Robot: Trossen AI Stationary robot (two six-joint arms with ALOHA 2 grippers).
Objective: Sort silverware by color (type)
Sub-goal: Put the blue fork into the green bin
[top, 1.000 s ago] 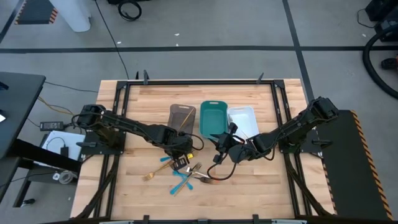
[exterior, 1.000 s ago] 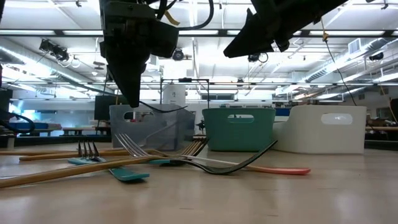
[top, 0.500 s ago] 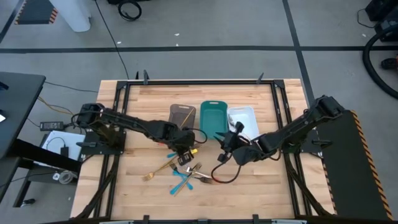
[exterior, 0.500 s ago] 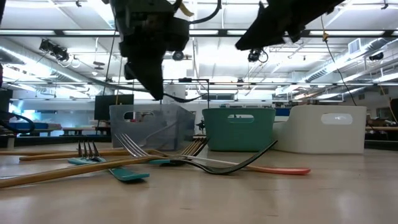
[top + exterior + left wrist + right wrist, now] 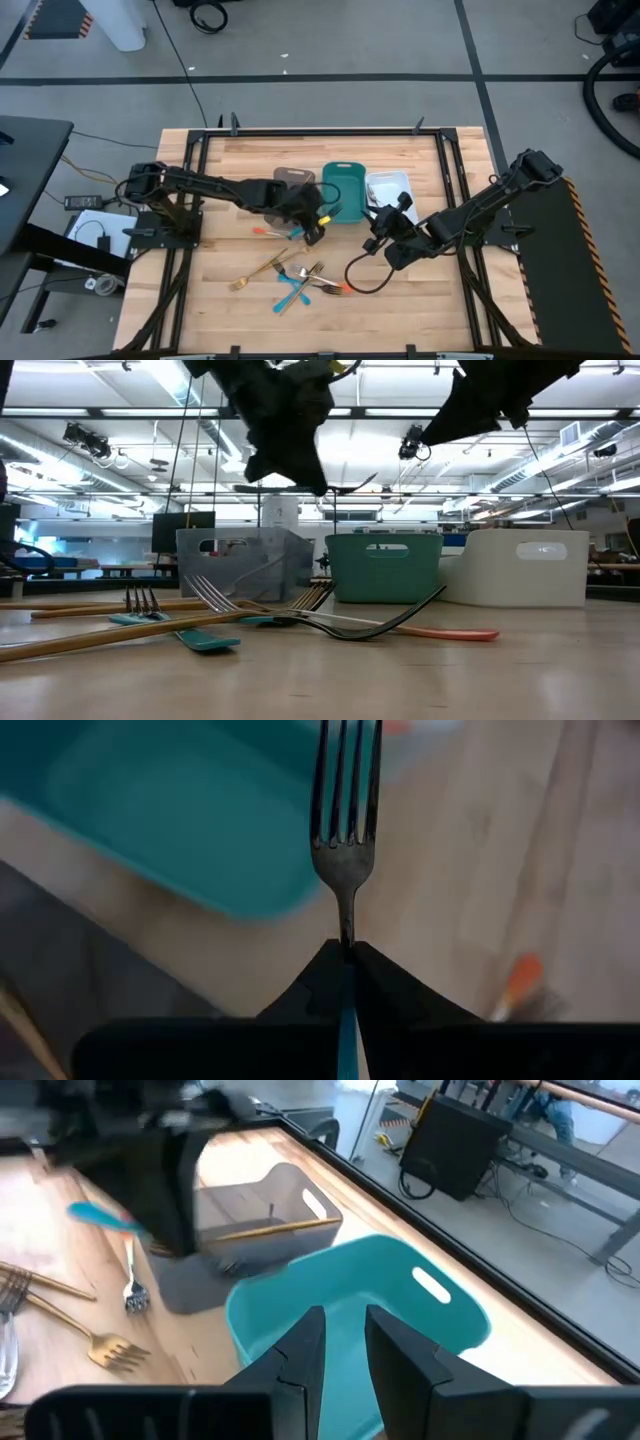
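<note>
My left gripper (image 5: 314,226) is shut on a dark fork with a blue handle (image 5: 346,840), held in the air by the near left corner of the teal tray (image 5: 342,186). The fork's tines point away from the fingers. My right gripper (image 5: 345,1342) hovers open with nothing between its fingers, near the teal and white trays (image 5: 392,185). Other silverware lies in a loose heap (image 5: 300,280) on the table's near middle: gold forks, blue-handled pieces and an orange-handled one. My left gripper pinches the fork between its two fingers where the blue handle (image 5: 347,1020) meets the dark neck (image 5: 346,928). The fingers slant downward and cross the fork steeply. The fork is lifted clear of the table, sticking out forward (image 5: 345,488) roughly level.
A grey-brown tray (image 5: 293,182) with a gold piece (image 5: 270,1230) in it stands left of the teal tray. An orange-handled piece (image 5: 268,232) lies alone on the wood near the left gripper. A dark cable (image 5: 365,275) loops below the right arm.
My left gripper has risen from the heap and swung toward the table's far right, to the teal tray, carrying the fork and tipping it closer to level. My right gripper has drawn back toward the table's right edge, rising a little.
</note>
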